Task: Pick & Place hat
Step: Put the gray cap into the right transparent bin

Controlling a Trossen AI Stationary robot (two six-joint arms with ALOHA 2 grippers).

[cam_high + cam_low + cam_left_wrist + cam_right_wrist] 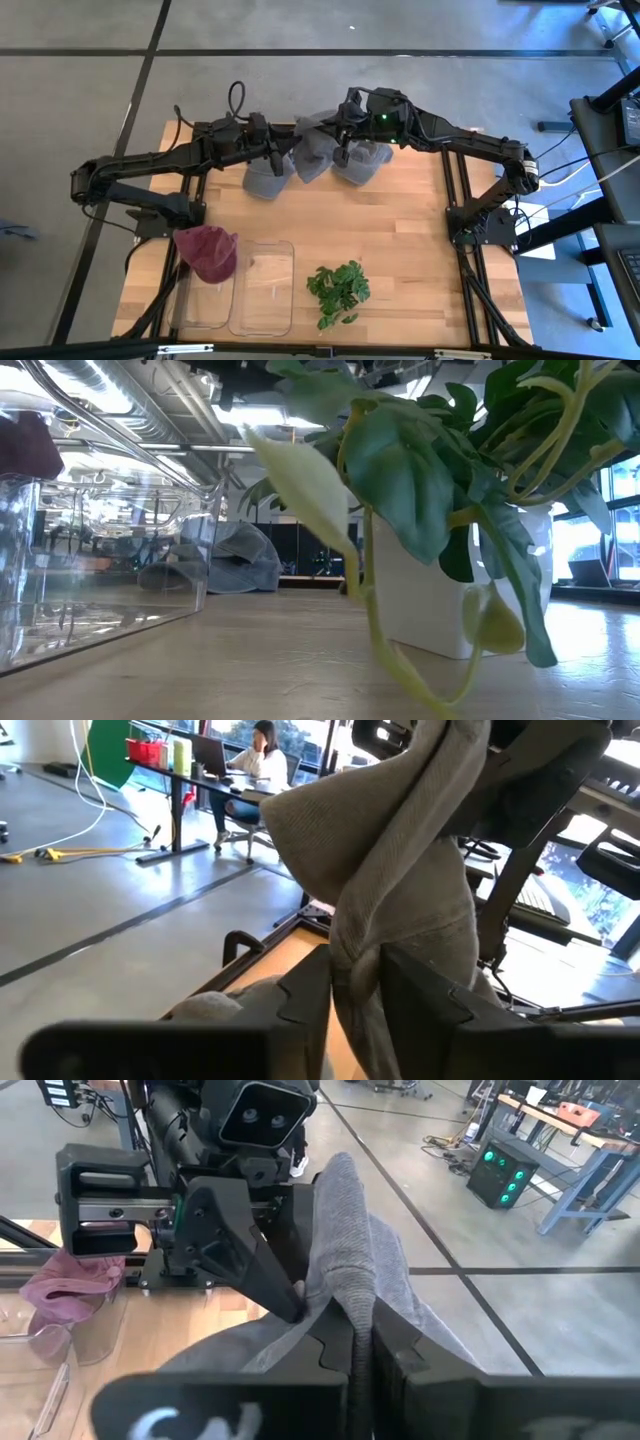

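Note:
A grey hat [314, 152] hangs bunched between my two grippers near the table's far edge. My left gripper [288, 157] is shut on its left side and my right gripper [343, 140] on its right side. Two more grey hats lie on the wood, one [265, 180] to the left and one [362, 160] to the right under my right arm. A maroon hat [207, 252] rests on the rim of a clear container [203, 300]. The low view shows grey hats [238, 558] far back. My left gripper [355, 990] pinches a gathered fold of the grey hat [352, 945] between its two fingers, coming from the table's left. The cloth rises from the fingers in a twisted bundle toward the other gripper. My right gripper [360, 1345] pinches a raised ridge of the grey hat's cloth [345, 1275] between its two fingers, coming from the table's right. Several layers are folded together there. The cloth runs across to the left gripper's fingers [285, 1295], close opposite.
Two clear containers [265, 288] stand side by side at the near left of the table. A potted plant [338, 290] stands near the near edge and fills the low view as the plant [450, 480]. Bare wood lies in the table's middle and right.

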